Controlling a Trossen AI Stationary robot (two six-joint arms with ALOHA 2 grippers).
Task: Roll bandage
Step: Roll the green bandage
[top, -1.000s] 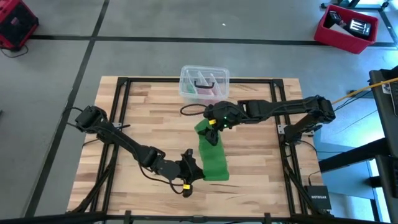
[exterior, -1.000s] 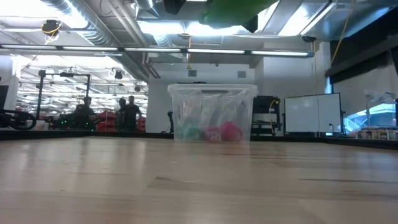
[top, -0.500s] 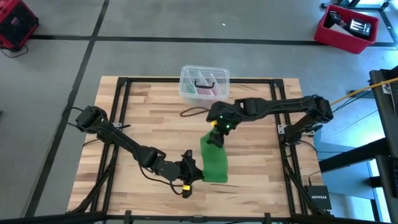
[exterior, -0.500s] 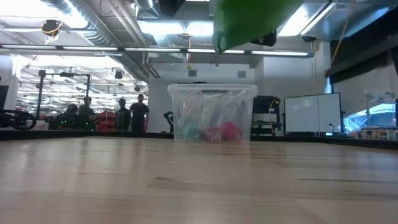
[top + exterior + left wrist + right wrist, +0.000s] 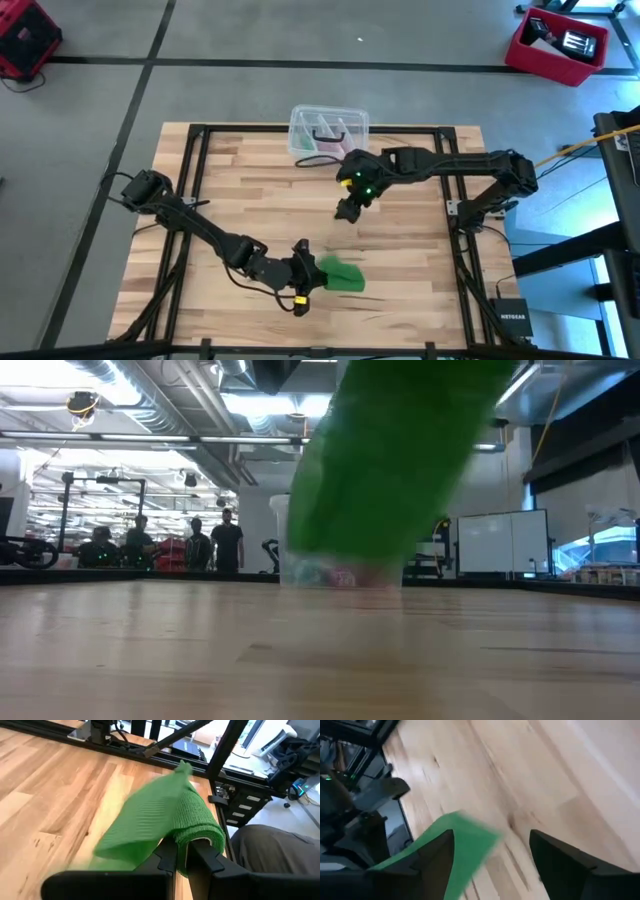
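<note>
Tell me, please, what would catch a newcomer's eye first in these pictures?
The bright green bandage stands out first, near the table's front edge, its rolled end pinched in the left tool while the loose tail drapes over the wood. Next comes the right tool, open and empty, hanging above the middle of the wooden table. At the far edge stands a clear plastic box.

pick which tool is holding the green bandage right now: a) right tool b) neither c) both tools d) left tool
d: the left tool is shut on the rolled end of the bandage, while the right tool stands open above bare wood, apart from it.
</note>
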